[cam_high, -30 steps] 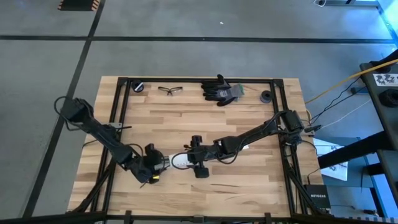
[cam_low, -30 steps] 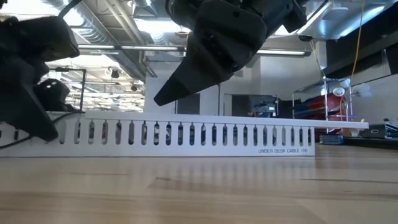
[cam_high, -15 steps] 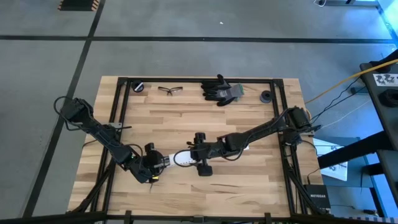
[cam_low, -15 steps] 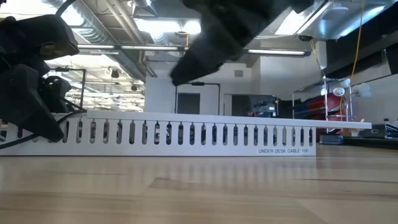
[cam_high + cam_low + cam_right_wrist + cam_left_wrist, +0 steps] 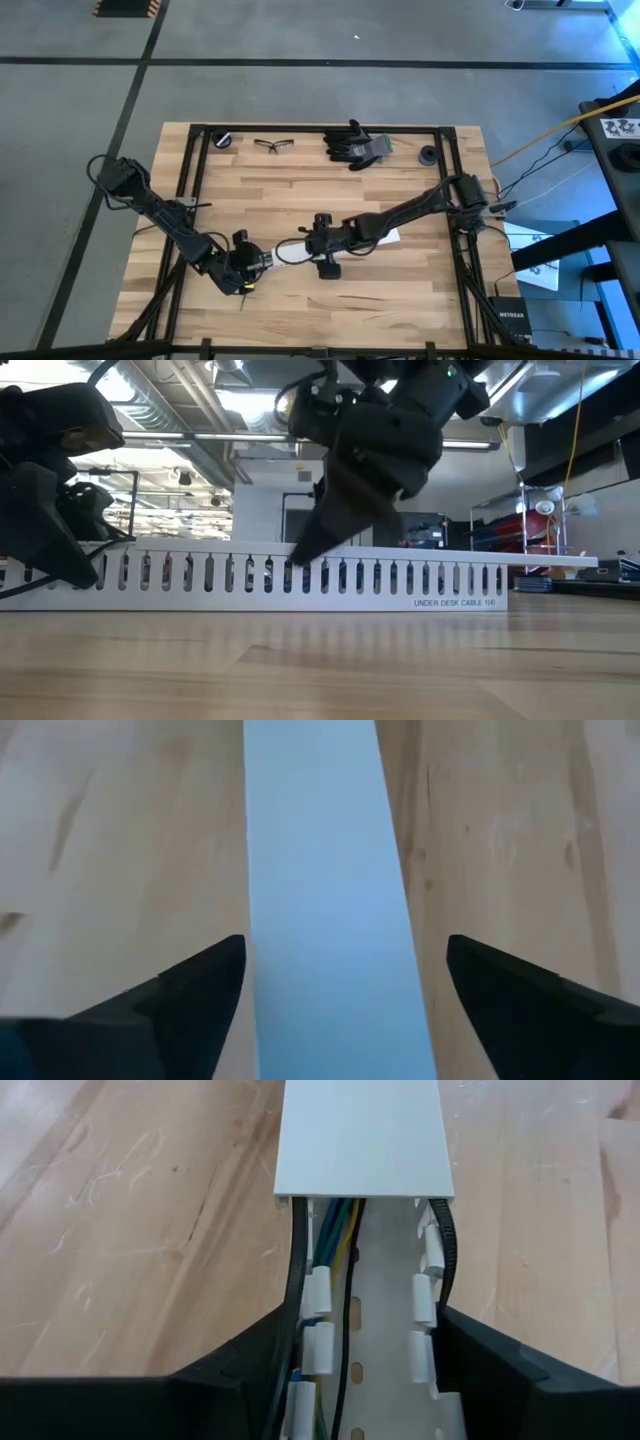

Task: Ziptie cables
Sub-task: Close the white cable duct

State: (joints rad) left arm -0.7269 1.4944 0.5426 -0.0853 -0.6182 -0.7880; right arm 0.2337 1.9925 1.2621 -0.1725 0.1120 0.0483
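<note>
My left claw (image 5: 365, 1380) straddles the end of the slotted rail (image 5: 385, 1330), fingers against its walls, near the bench's (image 5: 300, 190) middle. The cables (image 5: 345, 1310) lie inside it under the white lid (image 5: 325, 910). My right claw (image 5: 340, 1010) is spread over that lid.

Wooden table (image 5: 300, 205): glasses (image 5: 274, 145), dark gloves (image 5: 356, 144) and two round black objects (image 5: 222, 138) (image 5: 428, 154) along its upper edge; white slotted rail (image 5: 300, 573) centre
</note>
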